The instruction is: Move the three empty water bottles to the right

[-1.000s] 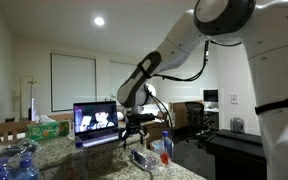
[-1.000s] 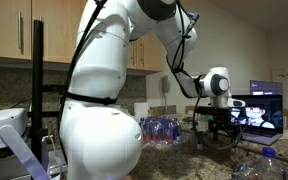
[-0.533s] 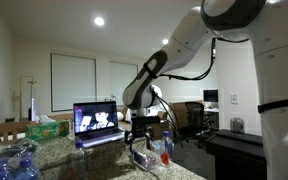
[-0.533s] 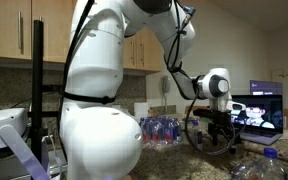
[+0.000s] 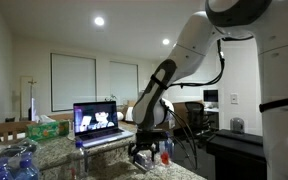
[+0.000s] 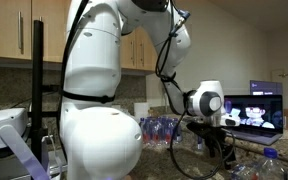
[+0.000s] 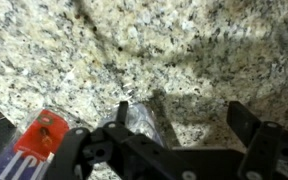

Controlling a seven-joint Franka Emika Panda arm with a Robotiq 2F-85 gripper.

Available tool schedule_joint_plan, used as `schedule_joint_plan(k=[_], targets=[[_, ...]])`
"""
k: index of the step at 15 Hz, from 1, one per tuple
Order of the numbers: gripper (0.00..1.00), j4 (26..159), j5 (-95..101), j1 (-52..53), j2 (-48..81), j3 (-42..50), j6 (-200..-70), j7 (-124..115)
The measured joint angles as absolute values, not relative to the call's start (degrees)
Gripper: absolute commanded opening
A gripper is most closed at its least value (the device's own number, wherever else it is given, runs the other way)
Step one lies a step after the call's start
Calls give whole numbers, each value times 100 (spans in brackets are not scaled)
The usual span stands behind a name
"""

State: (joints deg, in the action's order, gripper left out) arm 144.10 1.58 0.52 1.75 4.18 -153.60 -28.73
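**Open gripper down low over a bottle on the counter**

The gripper [image 5: 147,152] is low over the granite counter [image 5: 74,160], and in the wrist view its jaws [image 7: 189,125] stand wide apart with nothing clamped between them. Just inside one finger [image 7: 123,112] a clear plastic bottle [image 7: 144,122] lies on the speckled stone, close against that finger, though whether it actually touches is hard to say. A red-labelled item [image 7: 39,140] sits off to the side in the same view, too blurred to name.

In an exterior view the white arm [image 5: 199,50] sweeps down in front of the open laptop [image 5: 96,122], whose screen is lit. At the near corner of the counter sits a bluish heap of clear plastic [image 5: 14,160]. In the other outside view the gripper [image 6: 217,150] hangs low beside a blue-capped bottle [image 6: 269,160], with a pack of bottles [image 6: 162,130] standing against the wall behind.
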Motion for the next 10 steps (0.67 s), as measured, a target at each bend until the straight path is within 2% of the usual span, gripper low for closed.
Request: schedule_joint_plan(k=[3, 10], targets=[[100, 14589, 158, 16, 202, 454, -15798, -2893], [100, 14891, 291, 0, -23, 531, -15847, -3287]])
